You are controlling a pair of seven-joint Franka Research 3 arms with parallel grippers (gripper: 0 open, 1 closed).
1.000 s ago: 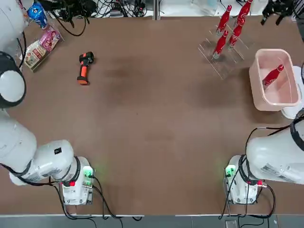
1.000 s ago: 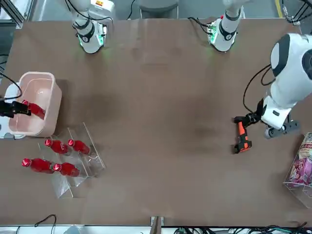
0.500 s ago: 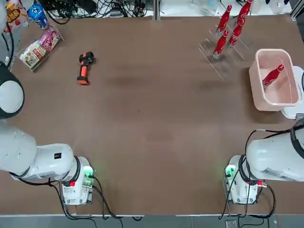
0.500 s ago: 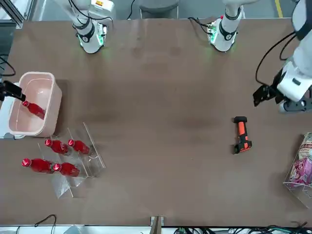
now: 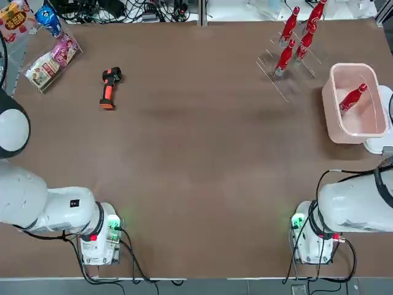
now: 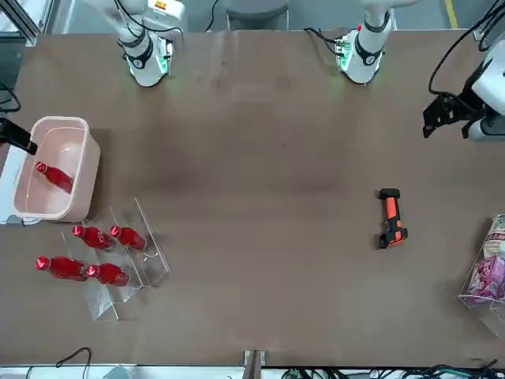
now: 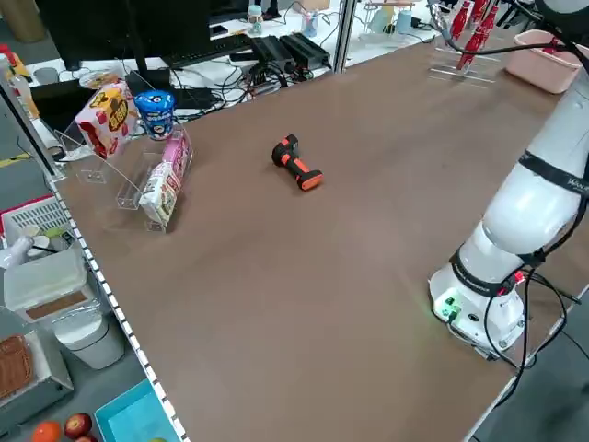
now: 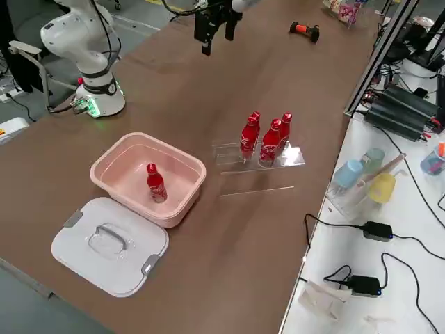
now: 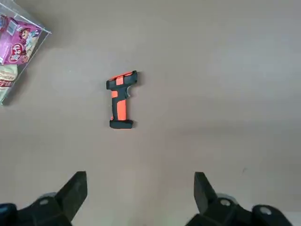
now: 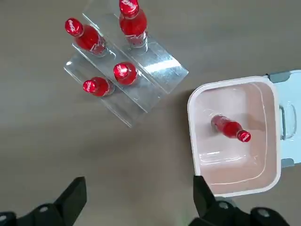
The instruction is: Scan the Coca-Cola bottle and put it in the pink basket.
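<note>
One Coca-Cola bottle (image 5: pixel 353 98) (image 6: pixel 54 177) (image 8: pixel 155 184) (image 10: pixel 230 128) leans inside the pink basket (image 5: pixel 344 66) (image 6: pixel 60 121) (image 8: pixel 111 154) (image 10: pixel 190 117), touched by no gripper. My right gripper (image 10: pixel 138 195) (image 6: pixel 17 136) hangs open and empty high above the table, on the robot's side of the basket. Near the table's left edge my left gripper (image 9: pixel 138 193) (image 6: pixel 432 126) is open too, raised above the orange-and-black scanner (image 9: pixel 121 100) (image 5: pixel 108 87) (image 6: pixel 389 218), which lies flat on the table.
A clear rack (image 5: pixel 288 77) (image 10: pixel 155 61) holding several more red bottles (image 5: pixel 285 55) stands beside the basket. The basket's white lid (image 8: pixel 111 243) (image 5: pixel 381 144) lies at the table's right edge. Snack packs in a clear holder (image 5: pixel 49 61) (image 7: pixel 138 138) sit at the far left corner.
The right gripper drew back out of the basket, leaving the bottle inside. The left gripper rose and moved from beside the scanner towards the robot.
</note>
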